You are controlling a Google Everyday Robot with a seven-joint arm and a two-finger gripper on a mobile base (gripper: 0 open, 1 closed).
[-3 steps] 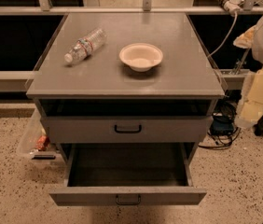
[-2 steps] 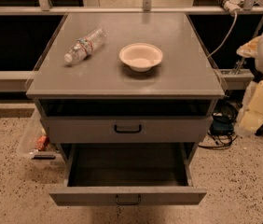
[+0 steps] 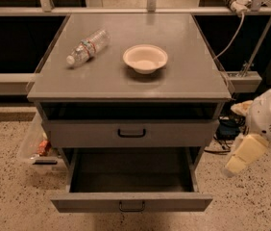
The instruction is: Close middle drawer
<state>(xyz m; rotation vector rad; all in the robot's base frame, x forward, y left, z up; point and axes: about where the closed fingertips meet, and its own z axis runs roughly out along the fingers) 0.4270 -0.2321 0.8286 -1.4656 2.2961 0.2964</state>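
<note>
The middle drawer [image 3: 130, 202] is pulled far out at the bottom of the grey cabinet. Its deep tray looks empty, and its low front panel carries a small black loop handle [image 3: 131, 206]. Above it, the taller-fronted drawer [image 3: 130, 134] with a wider black handle sits nearly flush. My arm is at the right of the cabinet, with a white joint [image 3: 270, 117] and the cream gripper end [image 3: 241, 159] hanging low beside the open drawer's right side, apart from it.
On the cabinet top [image 3: 174, 81] lie a clear plastic water bottle [image 3: 87, 47] on its side and a cream bowl [image 3: 145, 58]. A clear plastic bin [image 3: 37, 146] stands on the speckled floor at the left. Cables and a rail [image 3: 241, 76] run behind at the right.
My arm has dropped from beside the cabinet top down to the level of the drawers at the right. The drawers, bottle and bowl have not moved.
</note>
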